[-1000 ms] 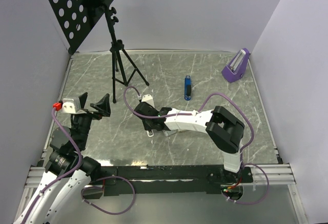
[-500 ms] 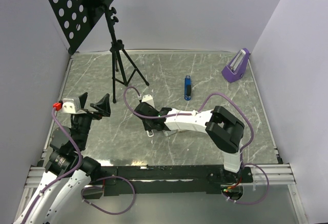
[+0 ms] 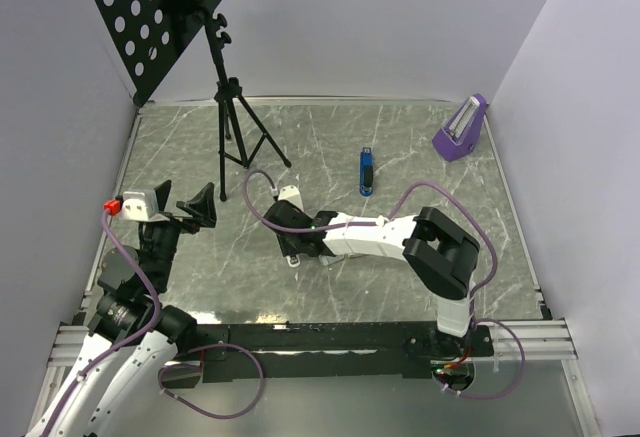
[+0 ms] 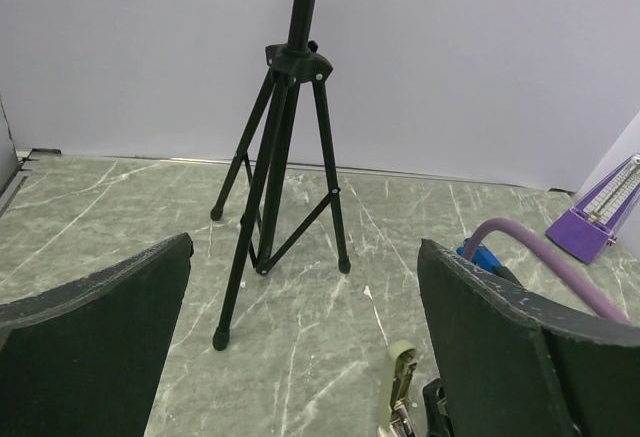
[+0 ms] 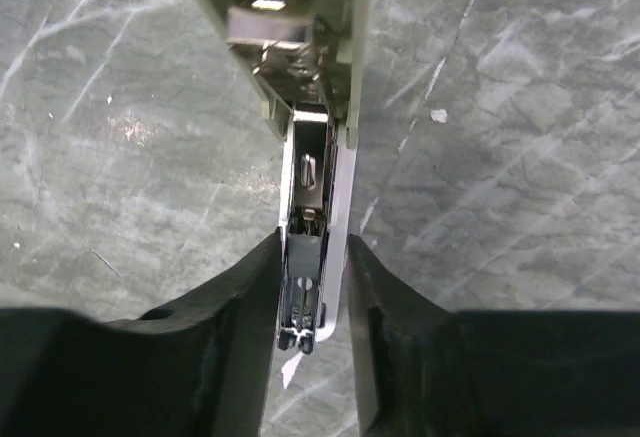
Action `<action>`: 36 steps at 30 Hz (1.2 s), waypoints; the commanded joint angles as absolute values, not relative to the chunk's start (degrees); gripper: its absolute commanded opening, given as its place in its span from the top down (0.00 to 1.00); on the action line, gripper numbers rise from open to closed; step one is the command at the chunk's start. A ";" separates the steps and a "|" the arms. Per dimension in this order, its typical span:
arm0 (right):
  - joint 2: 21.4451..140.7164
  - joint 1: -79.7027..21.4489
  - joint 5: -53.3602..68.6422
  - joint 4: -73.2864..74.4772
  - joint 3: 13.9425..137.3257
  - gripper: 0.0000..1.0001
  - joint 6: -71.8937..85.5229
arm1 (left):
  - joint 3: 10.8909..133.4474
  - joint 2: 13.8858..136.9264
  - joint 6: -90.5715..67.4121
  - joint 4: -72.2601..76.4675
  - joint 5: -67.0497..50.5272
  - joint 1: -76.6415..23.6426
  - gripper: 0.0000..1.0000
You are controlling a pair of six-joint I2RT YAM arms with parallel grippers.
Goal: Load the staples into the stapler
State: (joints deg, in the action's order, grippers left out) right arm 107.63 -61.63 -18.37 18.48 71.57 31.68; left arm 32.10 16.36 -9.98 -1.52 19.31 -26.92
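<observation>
From above, your right gripper (image 3: 293, 235) reaches across the table (image 3: 420, 147) and sits over the stapler (image 3: 290, 194), whose pale ends poke out on either side of it. A blue item (image 3: 367, 171) lies to that gripper's right, well apart, and a purple metronome (image 3: 461, 129) stands further off the same way. Your left gripper (image 3: 197, 207) hangs to the stapler's left, spread wide and gripping nothing. The black tripod (image 3: 236, 127) of a music stand (image 3: 160, 17) is just beyond it.

In your left wrist view, the two fingers (image 4: 95, 327) stand far apart, with the tripod legs ahead between them. The stapler's pale tip shows low in the picture, just inside the right-hand finger.

In your right wrist view, the stapler lies opened straight ahead. Its metal channel runs back between the fingers (image 5: 235, 297), which sit close against it on both sides. You cannot tell whether they are pinching it or merely lying alongside.
</observation>
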 commanded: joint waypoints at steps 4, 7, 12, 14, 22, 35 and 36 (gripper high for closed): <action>99.94 -61.52 -18.72 15.73 69.26 0.55 30.50 | 32.70 16.96 -10.46 0.18 18.37 -26.63 0.01; 99.40 -60.82 -19.77 15.91 69.43 0.54 30.15 | 32.70 17.05 -10.46 0.18 18.28 -26.63 0.01; 100.46 -59.50 -19.78 15.82 69.96 0.53 29.53 | 32.70 17.14 -10.46 0.18 18.19 -26.72 0.01; 101.68 -59.24 -19.51 16.26 70.83 0.50 29.44 | 32.70 17.05 -10.46 0.18 18.19 -26.72 0.01; 105.03 -58.71 -18.99 16.26 72.33 0.47 28.83 | 32.70 16.88 -10.46 0.09 18.37 -26.72 0.01; 106.26 -58.45 -17.67 16.61 71.63 0.43 28.56 | 32.70 16.70 -10.37 0.18 18.37 -26.72 0.01; 106.09 -58.53 -17.49 16.79 71.54 0.43 28.48 | 32.70 16.70 -10.37 0.18 18.37 -26.72 0.01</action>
